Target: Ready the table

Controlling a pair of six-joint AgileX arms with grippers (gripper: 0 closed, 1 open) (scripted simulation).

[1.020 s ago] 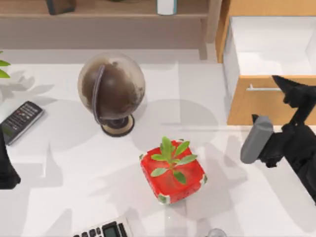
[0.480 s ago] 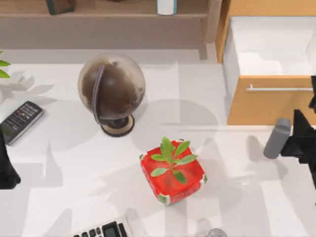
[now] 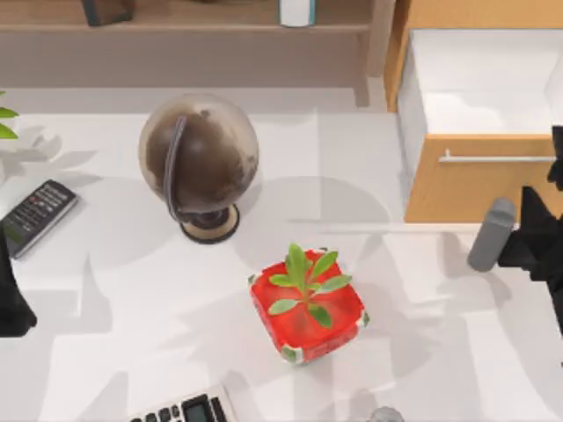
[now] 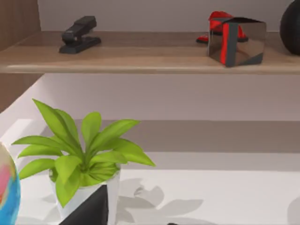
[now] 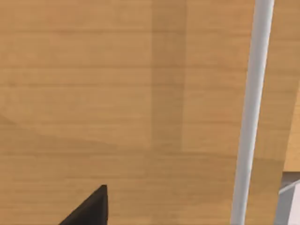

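Since a second ago: our right gripper [image 3: 528, 242] has swung from about 4 o'clock of the table [image 3: 132, 316] back toward the 3 o'clock edge, carrying the grey cylinder [image 3: 490, 235] with it; since half a second ago it has barely shifted.
Right gripper: partly cut off by the frame edge; we cannot tell how wide its fingers stand or whether they truly clasp the cylinder.
Drawer unit [image 3: 457, 189]: open at 2 o'clock, its silver handle [image 5: 251, 108] close before our right wrist camera.
Left arm [image 3: 10, 299]: parked at 9 o'clock, mostly cut off.
Table: white, spread beneath everything.
On it: globe [image 3: 198, 158], red potted plant [image 3: 308, 303], remote [image 3: 37, 215], calculator [image 3: 189, 409] cut off at 6 o'clock.
Shelf [image 4: 150, 54]: holds a stapler [image 4: 79, 35].
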